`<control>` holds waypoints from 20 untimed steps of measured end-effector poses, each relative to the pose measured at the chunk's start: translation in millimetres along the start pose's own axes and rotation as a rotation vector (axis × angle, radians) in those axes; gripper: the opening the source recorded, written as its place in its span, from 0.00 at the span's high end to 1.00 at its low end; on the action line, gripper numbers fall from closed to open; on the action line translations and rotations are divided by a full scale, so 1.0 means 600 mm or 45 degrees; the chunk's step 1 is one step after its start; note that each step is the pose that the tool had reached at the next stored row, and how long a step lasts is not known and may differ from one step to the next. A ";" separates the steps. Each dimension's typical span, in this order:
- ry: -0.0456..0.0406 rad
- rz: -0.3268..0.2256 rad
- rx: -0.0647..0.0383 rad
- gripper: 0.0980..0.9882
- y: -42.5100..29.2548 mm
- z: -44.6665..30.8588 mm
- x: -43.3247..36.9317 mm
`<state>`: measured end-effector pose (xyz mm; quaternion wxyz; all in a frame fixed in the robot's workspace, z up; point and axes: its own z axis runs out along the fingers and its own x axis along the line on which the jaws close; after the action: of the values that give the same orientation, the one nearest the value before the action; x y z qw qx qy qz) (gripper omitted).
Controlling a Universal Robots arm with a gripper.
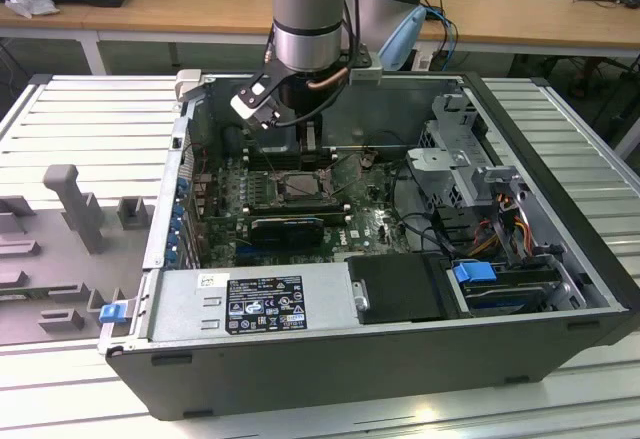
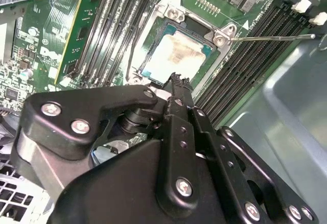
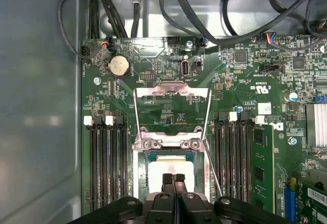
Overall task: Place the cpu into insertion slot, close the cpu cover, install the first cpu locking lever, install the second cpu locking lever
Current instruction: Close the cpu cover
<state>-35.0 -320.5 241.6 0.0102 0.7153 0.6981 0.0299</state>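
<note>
In the socket [image 3: 168, 143] lies the chip [image 3: 158, 170], with the cover [image 3: 171, 86] swung open beside the socket. Just above the chip, the gripper [image 3: 173, 177] hangs, fingers pressed together.

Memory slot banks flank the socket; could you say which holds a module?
The bank away from the case wall: a green module stands in it; the other bank is empty.
</note>
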 end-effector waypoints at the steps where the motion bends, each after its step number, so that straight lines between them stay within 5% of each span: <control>1: 0.000 0.000 0.000 0.99 0.000 -0.002 0.000; 4: 0.000 0.001 0.000 0.99 0.002 -0.012 0.000; 9: 0.000 0.002 0.004 0.99 0.023 -0.011 0.001; 20: 0.000 0.002 0.004 0.99 0.027 -0.022 0.001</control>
<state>-19.3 -320.5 255.5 0.0091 0.7160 0.6975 0.0288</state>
